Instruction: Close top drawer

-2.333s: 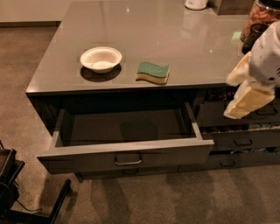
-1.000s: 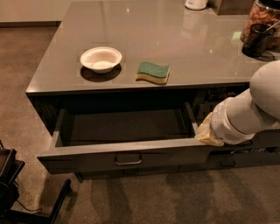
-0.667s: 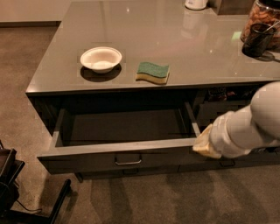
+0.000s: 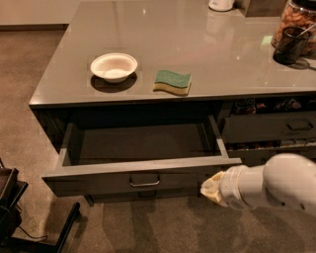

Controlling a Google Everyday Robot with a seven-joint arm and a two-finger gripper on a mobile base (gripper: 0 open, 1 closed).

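Top drawer (image 4: 89,182) sits pulled way out, dark grey, small bar handle (image 4: 144,183). Gripper (image 4: 210,188) hangs by its front's right end, grip unclear.

We find the top drawer (image 4: 89,182) standing open under the counter (image 4: 197,29), its front toward us, with the handle (image 4: 144,183) at the middle of that front. On the counter above it, the bowl (image 4: 114,66) sits left of the sponge (image 4: 172,81), the 2 close together and near the front edge. At the counter's far right, a cup (image 4: 290,45) stands before a jar (image 4: 297,15). Another drawer stack (image 4: 276,127) lies right of the open drawer. The gripper (image 4: 211,188) is at the drawer front's right end, below its corner; the arm (image 4: 276,185) reaches in from the right. A stand (image 4: 10,197) sits on the floor, lower left.
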